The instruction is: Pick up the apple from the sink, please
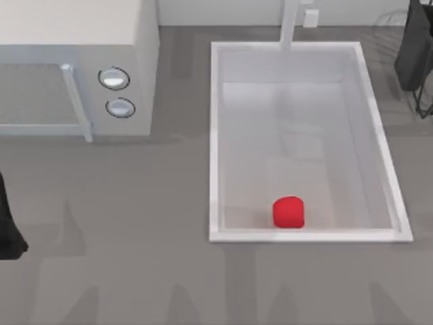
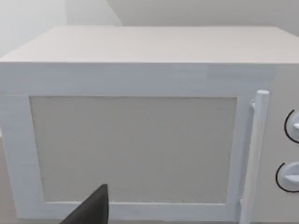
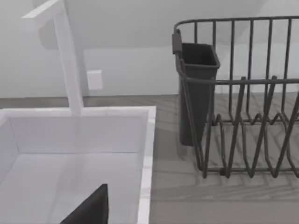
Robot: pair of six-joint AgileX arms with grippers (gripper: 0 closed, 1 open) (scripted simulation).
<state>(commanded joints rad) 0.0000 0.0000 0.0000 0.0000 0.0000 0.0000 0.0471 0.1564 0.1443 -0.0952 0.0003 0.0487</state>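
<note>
The apple, a small bright red blob, lies on the pale floor of the sink, close to the basin's front wall and a little left of its middle. Nothing touches it. My left arm is parked at the table's left edge, far from the sink. A dark part of my left gripper faces the microwave door. A dark part of my right gripper is near the sink's right side, facing the faucet post.
A white microwave with two round knobs stands at the back left, its handle beside the door. A dark wire dish rack with a grey cup stands right of the sink. The faucet post rises at the sink's back rim.
</note>
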